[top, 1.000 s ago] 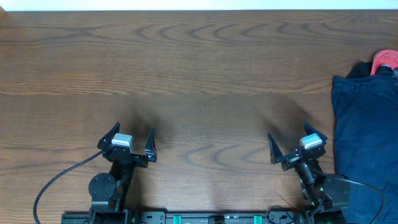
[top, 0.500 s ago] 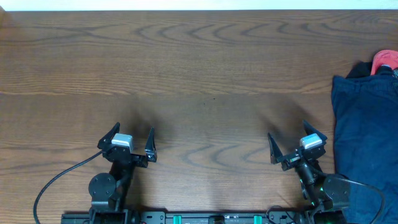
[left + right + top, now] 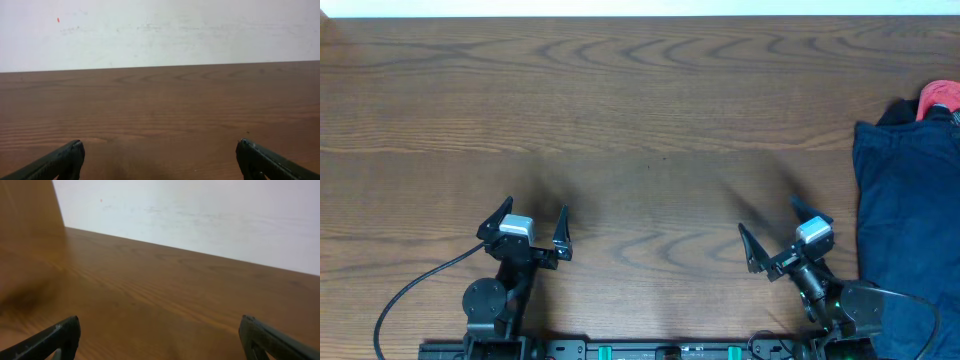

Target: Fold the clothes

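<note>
The dark navy-blue shorts (image 3: pixel 908 225) lie bunched at the table's right edge in the overhead view, partly cut off by the frame. My right gripper (image 3: pixel 777 229) is open and empty, just left of the shorts and apart from them. In the right wrist view its jaws (image 3: pixel 160 337) show only bare wood between them. My left gripper (image 3: pixel 532 217) is open and empty at the front left, far from the shorts. In the left wrist view its jaws (image 3: pixel 160 160) also frame bare wood.
A red and black object (image 3: pixel 932 102) lies at the far right edge behind the shorts. The wooden table (image 3: pixel 640 130) stretches back to a white wall (image 3: pixel 160 30). Arm bases and cables sit along the front edge.
My right gripper has swung a little to the left, turning away from the shorts. The left arm and the shorts have not moved.
</note>
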`<state>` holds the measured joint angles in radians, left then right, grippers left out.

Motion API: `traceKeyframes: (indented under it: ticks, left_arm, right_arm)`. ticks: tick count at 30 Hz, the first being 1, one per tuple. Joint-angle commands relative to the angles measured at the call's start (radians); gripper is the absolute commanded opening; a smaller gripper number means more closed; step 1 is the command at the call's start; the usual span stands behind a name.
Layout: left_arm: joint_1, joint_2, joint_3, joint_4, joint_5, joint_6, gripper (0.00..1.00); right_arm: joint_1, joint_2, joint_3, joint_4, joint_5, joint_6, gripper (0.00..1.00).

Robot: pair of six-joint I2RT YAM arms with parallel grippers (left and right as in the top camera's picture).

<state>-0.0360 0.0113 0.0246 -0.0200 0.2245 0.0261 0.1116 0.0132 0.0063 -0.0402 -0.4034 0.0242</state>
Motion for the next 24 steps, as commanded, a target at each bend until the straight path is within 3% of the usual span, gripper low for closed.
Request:
traceKeyframes:
  ticks: [1,6,11,24]
  left_arm:
    - [0.001,-0.006,-0.021,-0.027,-0.009,-0.001,0.98]
    - [0.001,-0.006,-0.021,-0.028,-0.009,-0.001,0.98]
    - [0.001,-0.006,-0.021,-0.028,-0.009,-0.001,0.98]
    - [0.001,-0.005,-0.021,-0.03,0.028,-0.005,0.98]
  right_arm:
    - [-0.008,0.006,0.004,-0.002,-0.042,0.05,0.99]
    - [-0.008,0.021,0.057,-0.028,-0.028,0.05,0.99]
    - [-0.008,0.119,0.212,-0.195,0.031,0.05,0.99]
    - [-0.008,0.784,0.72,-0.496,0.039,0.049,0.99]
